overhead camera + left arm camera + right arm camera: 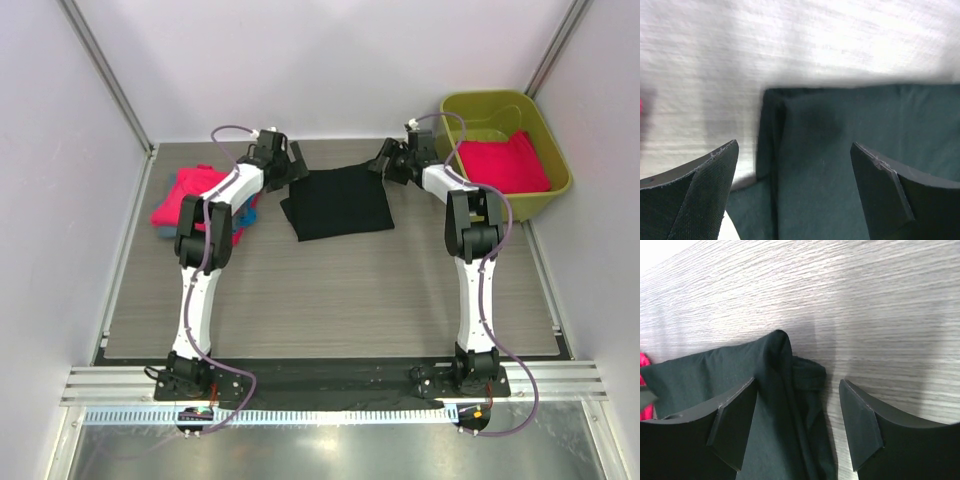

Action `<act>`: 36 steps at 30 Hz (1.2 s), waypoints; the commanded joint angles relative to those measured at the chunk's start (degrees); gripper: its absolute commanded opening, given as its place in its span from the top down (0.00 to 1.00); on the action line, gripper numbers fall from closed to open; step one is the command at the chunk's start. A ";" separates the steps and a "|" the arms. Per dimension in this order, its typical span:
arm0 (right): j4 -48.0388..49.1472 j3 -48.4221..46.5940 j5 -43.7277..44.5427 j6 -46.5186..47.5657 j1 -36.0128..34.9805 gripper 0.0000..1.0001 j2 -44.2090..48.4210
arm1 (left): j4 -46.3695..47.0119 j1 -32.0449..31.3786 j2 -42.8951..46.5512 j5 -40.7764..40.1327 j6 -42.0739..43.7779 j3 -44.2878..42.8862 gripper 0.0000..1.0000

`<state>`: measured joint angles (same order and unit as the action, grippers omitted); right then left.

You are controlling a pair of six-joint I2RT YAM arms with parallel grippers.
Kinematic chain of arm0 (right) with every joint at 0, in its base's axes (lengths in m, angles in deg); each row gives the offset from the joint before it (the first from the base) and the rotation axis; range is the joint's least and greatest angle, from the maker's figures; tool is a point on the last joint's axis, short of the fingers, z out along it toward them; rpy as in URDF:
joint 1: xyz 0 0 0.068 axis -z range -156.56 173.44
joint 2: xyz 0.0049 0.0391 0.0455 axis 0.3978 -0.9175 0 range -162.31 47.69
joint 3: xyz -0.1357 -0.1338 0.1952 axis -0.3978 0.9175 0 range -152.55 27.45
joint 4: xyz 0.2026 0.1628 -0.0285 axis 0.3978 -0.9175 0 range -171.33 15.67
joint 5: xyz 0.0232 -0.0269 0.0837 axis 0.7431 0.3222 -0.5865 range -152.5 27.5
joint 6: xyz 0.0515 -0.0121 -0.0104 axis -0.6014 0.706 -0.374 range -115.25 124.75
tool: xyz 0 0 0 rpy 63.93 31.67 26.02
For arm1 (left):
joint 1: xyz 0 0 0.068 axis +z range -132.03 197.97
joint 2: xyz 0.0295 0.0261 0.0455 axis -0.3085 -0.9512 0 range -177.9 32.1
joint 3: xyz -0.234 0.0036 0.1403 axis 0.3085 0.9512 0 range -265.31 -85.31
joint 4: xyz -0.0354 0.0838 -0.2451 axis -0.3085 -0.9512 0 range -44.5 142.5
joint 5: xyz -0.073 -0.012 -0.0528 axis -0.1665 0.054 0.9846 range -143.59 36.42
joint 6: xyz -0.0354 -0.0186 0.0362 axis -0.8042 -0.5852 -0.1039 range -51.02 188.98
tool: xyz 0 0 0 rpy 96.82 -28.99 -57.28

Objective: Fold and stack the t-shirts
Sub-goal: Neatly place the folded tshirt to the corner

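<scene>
Several pink and blue t-shirts (185,205) lie piled at the tabletop's (330,290) left edge. Just right of them, the left claw (794,145) hangs spread over the folded black t-shirt's (338,203) far-left corner. The right claw (798,381), also spread, brackets its far-right corner. At far right, more pink t-shirts (503,163) lie in the olive tub (525,203).

Folded stack (176,205) partly hidden behind left arm (205,250); black t-shirt (825,165) cut off by wrist-view edges
</scene>
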<state>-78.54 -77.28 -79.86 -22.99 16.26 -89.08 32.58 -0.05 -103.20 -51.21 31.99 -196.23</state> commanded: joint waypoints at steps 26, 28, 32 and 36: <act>-6.87 -7.33 0.14 -1.08 -3.37 0.57 -7.11 | -0.73 0.00 -12.79 2.02 -6.16 -10.46 0.65; -6.87 -8.12 -0.39 -1.34 -3.72 0.74 -7.46 | -0.73 -0.08 -13.31 1.93 -6.60 -11.69 0.84; -7.57 -9.97 -0.92 -1.78 -4.33 0.99 -6.94 | -0.73 -0.08 -12.79 2.90 -5.90 -13.19 1.00; -7.31 -6.20 -0.30 -0.47 -5.82 0.99 0.07 | -0.21 -0.08 -7.79 5.18 -3.71 -7.86 1.00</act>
<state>-82.56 -85.43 -79.52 -24.46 13.16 -94.61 35.31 0.25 -114.07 -48.33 26.20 -208.05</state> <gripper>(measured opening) 0.121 0.034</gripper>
